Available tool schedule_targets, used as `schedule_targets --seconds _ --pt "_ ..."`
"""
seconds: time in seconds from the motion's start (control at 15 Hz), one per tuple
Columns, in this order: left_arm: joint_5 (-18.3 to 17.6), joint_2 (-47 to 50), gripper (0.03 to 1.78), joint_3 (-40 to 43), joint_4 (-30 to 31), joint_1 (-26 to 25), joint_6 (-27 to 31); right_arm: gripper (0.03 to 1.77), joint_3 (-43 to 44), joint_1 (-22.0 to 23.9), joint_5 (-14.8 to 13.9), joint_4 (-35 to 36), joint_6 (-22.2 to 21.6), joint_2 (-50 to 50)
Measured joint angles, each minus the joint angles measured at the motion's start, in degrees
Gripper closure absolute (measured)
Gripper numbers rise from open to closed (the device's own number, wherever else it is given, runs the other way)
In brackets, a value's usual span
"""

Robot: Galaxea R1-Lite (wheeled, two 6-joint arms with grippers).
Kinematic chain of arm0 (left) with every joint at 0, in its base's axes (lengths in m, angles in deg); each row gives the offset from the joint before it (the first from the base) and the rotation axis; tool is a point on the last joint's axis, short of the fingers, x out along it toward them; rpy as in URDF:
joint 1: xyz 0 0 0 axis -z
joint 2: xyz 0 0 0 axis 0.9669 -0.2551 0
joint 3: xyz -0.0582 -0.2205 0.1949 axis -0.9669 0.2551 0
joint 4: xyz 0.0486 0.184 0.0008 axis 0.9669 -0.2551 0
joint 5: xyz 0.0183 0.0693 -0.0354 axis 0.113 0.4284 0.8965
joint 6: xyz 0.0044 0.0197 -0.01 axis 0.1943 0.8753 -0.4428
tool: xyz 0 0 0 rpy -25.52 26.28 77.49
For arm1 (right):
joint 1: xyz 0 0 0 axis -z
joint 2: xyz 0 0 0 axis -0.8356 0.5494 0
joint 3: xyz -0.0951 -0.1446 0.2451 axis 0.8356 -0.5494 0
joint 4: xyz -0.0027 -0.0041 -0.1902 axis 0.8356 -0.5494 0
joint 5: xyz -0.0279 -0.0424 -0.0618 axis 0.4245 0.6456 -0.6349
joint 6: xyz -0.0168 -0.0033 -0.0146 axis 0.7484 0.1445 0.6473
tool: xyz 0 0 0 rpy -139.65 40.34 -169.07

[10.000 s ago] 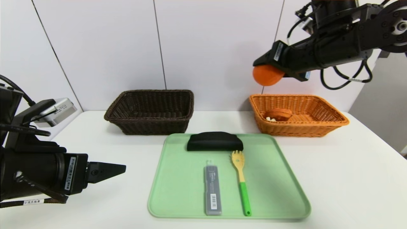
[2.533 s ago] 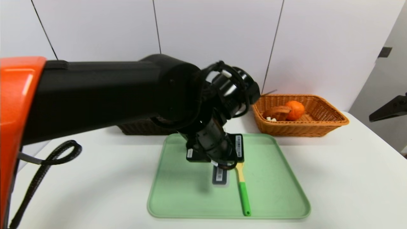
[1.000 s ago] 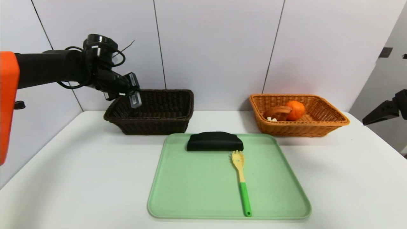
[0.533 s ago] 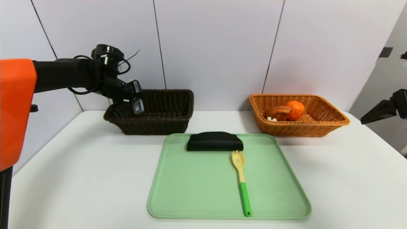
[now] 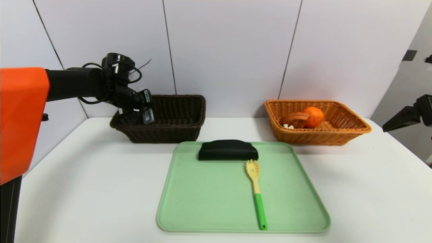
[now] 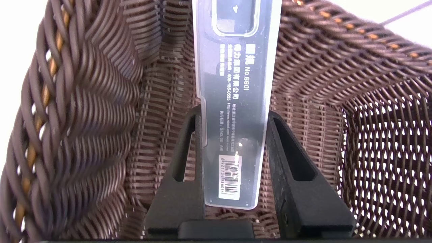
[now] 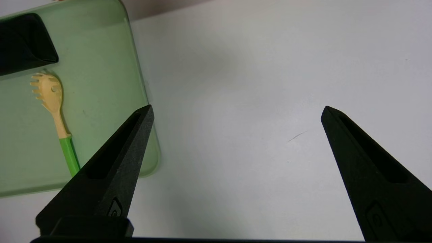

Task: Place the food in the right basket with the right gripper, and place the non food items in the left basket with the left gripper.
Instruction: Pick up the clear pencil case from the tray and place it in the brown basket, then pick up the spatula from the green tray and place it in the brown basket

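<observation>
The grey case (image 6: 233, 101) is pinched between the fingers of the left gripper (image 6: 235, 114), inside the dark basket (image 6: 32, 148); it is best lowered, apparently a little further, before release. Right of that basket, the right gripper (image 7: 237, 109) is parked, fingers spread.

We see bright, even light in the head view, the white worktop (image 5: 101, 189) nearly washed out, with a soft shadow beneath the orange-tan basket (image 5: 317, 140). Beyond the left claw (image 6: 235, 128), white background blows out; glare flecks the grey case (image 6: 233, 101) between its tips. Our right wrist view is dimmer.
</observation>
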Motion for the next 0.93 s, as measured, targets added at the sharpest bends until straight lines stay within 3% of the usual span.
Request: schedule_targets --seconds 0.27,0.53,0.93 --pt "0.0 -1.0 1.24 0.0 0.4 0.1 0.2 0.09 0.0 0.0 -0.1 0.0 0.0 -0.1" --pt "0.2 -1.2 0.78 0.0 1.7 0.1 0.3 0.09 0.1 0.0 -0.2 0.0 0.0 -0.2" --pt "0.9 3.4 0.41 0.0 3.1 1.9 0.5 0.09 0.1 -0.1 -0.2 0.0 0.0 -0.1"
